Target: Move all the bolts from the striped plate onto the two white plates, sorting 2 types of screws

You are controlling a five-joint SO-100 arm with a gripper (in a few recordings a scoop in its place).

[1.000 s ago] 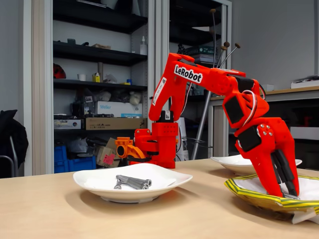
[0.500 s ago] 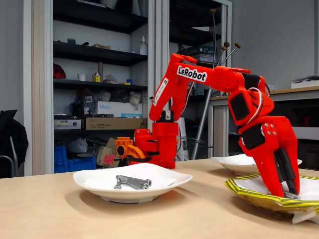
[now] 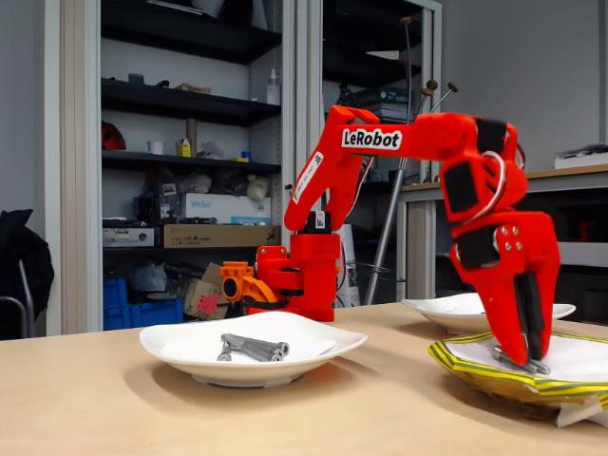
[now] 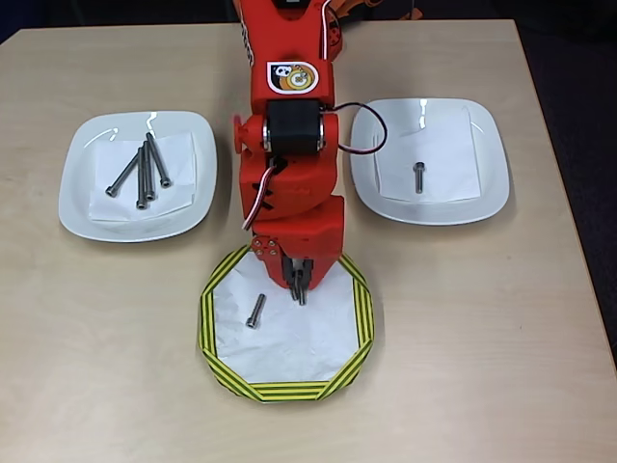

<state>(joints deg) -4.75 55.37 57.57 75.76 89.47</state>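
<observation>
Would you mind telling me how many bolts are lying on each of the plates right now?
6 visible: four long bolts on the left white plate, one short bolt on the right white plate, one short bolt on the striped plate. The gripper may hold another.

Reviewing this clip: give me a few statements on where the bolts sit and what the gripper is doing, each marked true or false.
1. The white plate on the left of the overhead view holds several long bolts. True.
2. The white plate on the right holds three short bolts. False: it holds one short bolt.
3. The gripper is over the striped plate. True.
4. The striped plate has no loose bolt on it. False: a short bolt lies on its white inside, left of the gripper.
5. The gripper is shut on a bolt. True: in the fixed view it sits between the fingertips, just above the striped plate.
</observation>
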